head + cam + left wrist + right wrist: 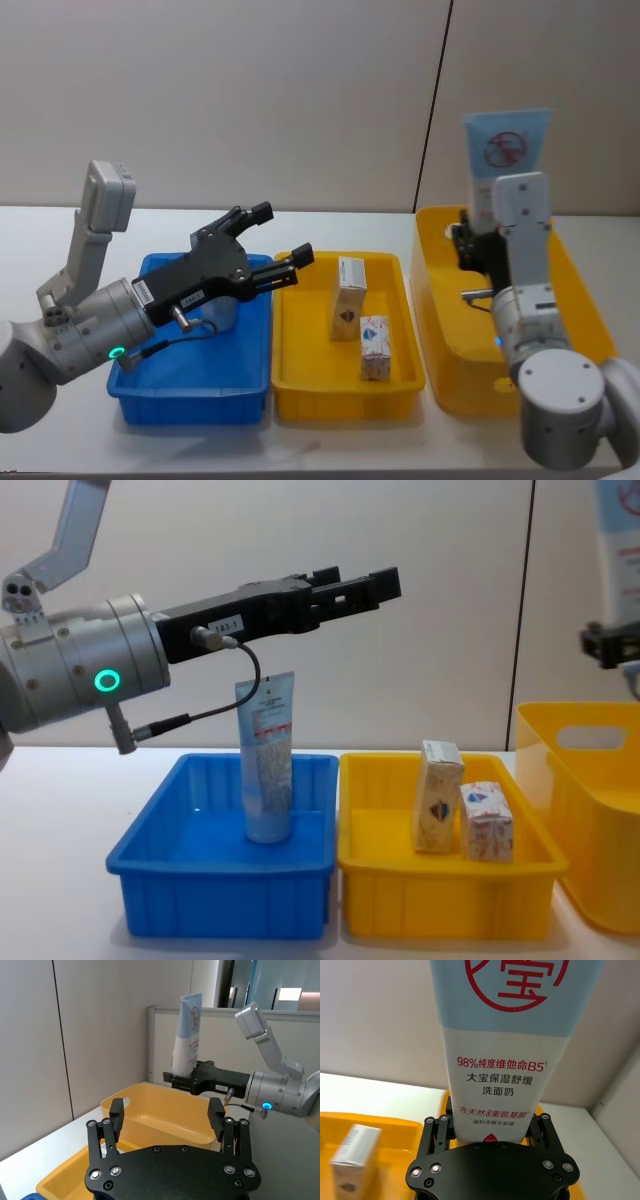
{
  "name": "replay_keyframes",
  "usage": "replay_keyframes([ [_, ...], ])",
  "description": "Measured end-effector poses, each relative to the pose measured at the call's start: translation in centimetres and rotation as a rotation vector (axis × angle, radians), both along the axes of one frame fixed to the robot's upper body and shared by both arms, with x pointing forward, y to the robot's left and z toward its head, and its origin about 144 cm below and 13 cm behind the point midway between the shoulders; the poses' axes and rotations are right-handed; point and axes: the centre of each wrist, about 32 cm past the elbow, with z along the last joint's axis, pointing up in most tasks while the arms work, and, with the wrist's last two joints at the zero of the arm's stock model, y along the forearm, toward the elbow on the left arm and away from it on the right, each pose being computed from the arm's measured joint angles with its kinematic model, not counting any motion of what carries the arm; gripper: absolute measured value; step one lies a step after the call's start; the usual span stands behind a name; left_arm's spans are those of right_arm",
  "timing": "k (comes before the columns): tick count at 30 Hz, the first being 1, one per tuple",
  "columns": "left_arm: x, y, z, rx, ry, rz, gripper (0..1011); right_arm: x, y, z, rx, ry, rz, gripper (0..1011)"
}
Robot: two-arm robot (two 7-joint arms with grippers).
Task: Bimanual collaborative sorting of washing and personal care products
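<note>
Right jaws are clamped on the cap end of the logo tube [505, 1085], held upright, crimp at 12 o'clock, by the right gripper [480, 240] above the deep yellow bin [440, 320]. A red ring encloses "宝"; below it read "98%纯度维他命B5", "大宝保湿舒缓洗面奶" and "含天然8重氨基酸". Left jaws are spread wide and empty; the left gripper [282, 233] hangs over the seam between the blue tray [190, 395] at 8 o'clock and the yellow tray [340, 400] at 6 o'clock. A second tube [268, 770] stands in the blue tray under that arm. In the yellow tray stand a taller carton [350, 298] and, at its 5 o'clock, a shorter carton [375, 347]
</note>
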Motion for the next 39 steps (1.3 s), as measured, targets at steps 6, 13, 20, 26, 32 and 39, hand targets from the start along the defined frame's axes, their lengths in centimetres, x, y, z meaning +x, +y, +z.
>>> replay_keyframes([
  [6, 0.0, 0.0, 0.0, 0.0, 0.0, 0.0, 1001, -0.5, -1.6, 0.6, 0.022, 0.057, -0.065, 632],
  [13, 0.0, 0.0, 0.0, 0.0, 0.0, 0.0, 1001, -1.1, -3.1, 1.1, 0.038, 0.143, -0.111, 632],
  [20, 0.0, 0.0, 0.0, 0.0, 0.0, 0.0, 1001, -1.6, -4.2, 1.1, 0.045, 0.23, -0.125, 632],
  [26, 0.0, 0.0, 0.0, 0.0, 0.0, 0.0, 1001, -2.0, -4.8, 1.1, 0.051, 0.28, -0.131, 632],
  [32, 0.0, 0.0, 0.0, 0.0, 0.0, 0.0, 1001, -2.2, -5.2, 1.1, 0.054, 0.309, -0.134, 632],
  [39, 0.0, 0.0, 0.0, 0.0, 0.0, 0.0, 1001, -2.4, -5.5, 1.0, 0.058, 0.33, -0.136, 630],
])
